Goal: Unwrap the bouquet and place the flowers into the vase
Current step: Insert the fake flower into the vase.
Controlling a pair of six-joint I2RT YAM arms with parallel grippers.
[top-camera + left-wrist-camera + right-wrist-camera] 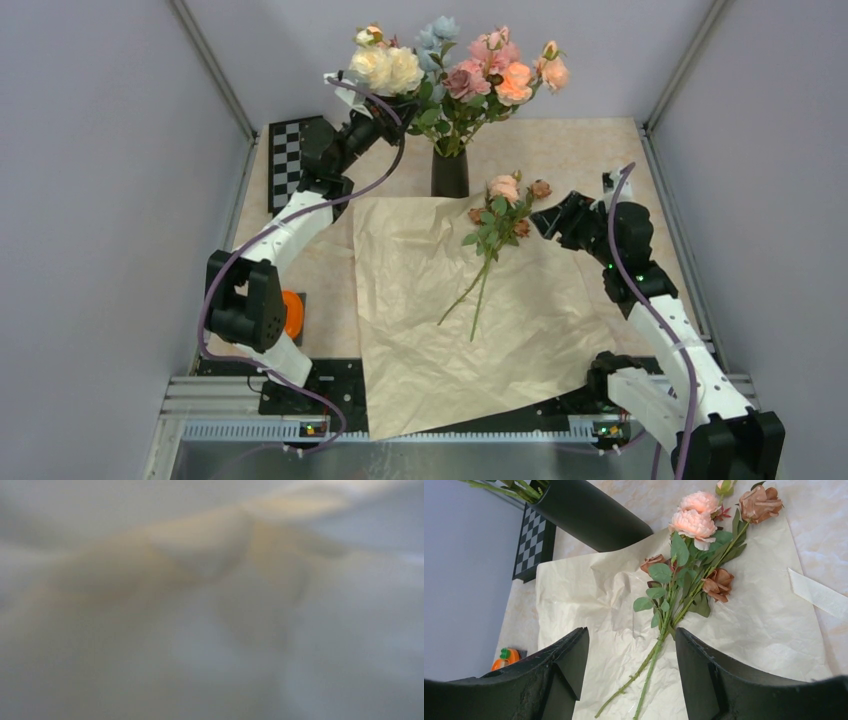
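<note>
The black vase (450, 175) stands at the back of the table and shows at the top of the right wrist view (589, 515). Two cream roses (388, 68) hang left of its mouth. My left gripper (378, 103) sits right under them, shut on their stem as far as the top view shows. Blurred cream petals (200, 555) fill the left wrist view. The remaining flowers (497, 225), peach-pink and coppery brown roses (694, 522), lie on the unfolded tan wrapping paper (430, 330). My right gripper (545, 218) hovers just right of them, open and empty (631, 635).
A pink, orange and pale-blue bunch (490, 70) stands in the vase. A checkerboard (288, 160) lies back left. An orange object (292, 313) sits beside the left arm. A white ribbon strip (819, 595) lies right of the paper. Grey walls enclose the table.
</note>
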